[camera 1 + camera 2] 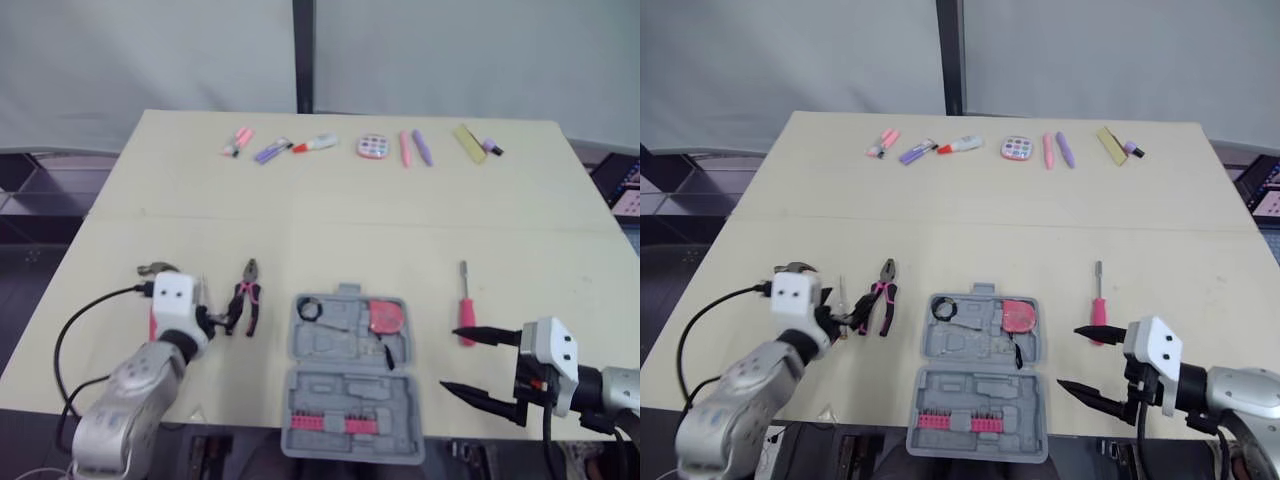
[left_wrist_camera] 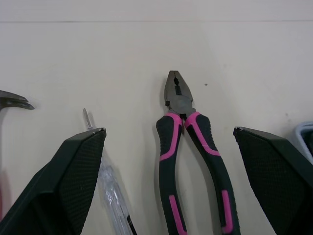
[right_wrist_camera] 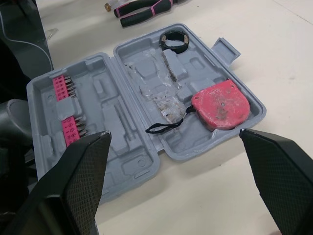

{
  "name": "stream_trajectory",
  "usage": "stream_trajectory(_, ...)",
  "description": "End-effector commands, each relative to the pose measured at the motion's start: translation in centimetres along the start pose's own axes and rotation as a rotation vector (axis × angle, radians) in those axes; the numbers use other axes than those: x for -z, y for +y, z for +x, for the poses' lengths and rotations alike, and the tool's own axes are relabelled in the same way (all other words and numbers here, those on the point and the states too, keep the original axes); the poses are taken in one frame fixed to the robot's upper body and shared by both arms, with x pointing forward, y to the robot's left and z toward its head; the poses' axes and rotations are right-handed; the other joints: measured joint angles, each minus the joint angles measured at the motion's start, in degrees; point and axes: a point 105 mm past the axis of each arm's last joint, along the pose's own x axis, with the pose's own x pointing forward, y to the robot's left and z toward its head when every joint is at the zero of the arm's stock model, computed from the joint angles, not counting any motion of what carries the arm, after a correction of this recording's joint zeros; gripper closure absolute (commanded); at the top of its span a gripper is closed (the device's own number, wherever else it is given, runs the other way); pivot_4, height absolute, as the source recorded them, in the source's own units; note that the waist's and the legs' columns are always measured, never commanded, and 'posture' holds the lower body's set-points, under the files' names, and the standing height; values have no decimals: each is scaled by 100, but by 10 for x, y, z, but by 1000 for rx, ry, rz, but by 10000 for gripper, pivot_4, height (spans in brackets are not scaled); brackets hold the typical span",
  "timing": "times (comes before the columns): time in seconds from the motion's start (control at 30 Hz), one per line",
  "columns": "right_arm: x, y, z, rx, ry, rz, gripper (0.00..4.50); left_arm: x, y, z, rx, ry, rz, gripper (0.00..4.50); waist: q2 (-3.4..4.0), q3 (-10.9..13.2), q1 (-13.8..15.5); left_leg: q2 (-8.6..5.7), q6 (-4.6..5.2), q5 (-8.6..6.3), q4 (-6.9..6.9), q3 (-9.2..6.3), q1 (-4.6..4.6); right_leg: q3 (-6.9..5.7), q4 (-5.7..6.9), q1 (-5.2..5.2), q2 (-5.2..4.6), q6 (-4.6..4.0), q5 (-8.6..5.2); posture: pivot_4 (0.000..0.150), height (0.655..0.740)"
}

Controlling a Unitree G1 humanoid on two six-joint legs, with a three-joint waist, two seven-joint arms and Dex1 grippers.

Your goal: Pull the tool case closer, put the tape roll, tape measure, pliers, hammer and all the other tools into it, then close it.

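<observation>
The grey tool case (image 1: 345, 385) lies open near the table's front edge. A black tape roll (image 1: 309, 309) and a red tape measure (image 1: 386, 317) rest in its far half. Left of the case lie the pink-and-black pliers (image 2: 188, 147), a clear-handled screwdriver (image 2: 110, 186) and the hammer, whose head (image 1: 155, 269) shows. My left gripper (image 2: 168, 131) is open just short of the pliers, its fingers spread wider than the handles. My right gripper (image 1: 450, 358) is open to the right of the case, holding nothing. A red-handled screwdriver (image 1: 465, 305) lies just beyond it.
A row of pink bits (image 1: 335, 422) sits in the case's near half. Several small pens, markers and a round pink item (image 1: 372, 146) line the table's far edge. Bare tabletop (image 1: 350, 230) lies between them and the tools.
</observation>
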Motion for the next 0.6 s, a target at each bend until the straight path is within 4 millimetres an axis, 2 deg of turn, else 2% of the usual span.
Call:
stream_trajectory(0.03,-7,2,-2,16,-6,-34,481,-4,-3,4,0,25,12,0,0,0,-1,-2,3,-2,0,0,-1,1,12,-9,-2,0,0,1500,7134)
stream_trajectory(0.2,-7,3,-2,30,-4,-31,481,-5,-17,16,29,67,37,0,-1,0,0,-6,3,-2,1,4,-6,4,53,-34,-5,0,0,1500,7134)
stream_trajectory(0.6,-7,6,-4,56,4,-28,481,13,-21,34,-30,161,24,0,-3,0,1,-7,3,-2,4,20,-18,12,76,-61,-6,1,0,1500,7134)
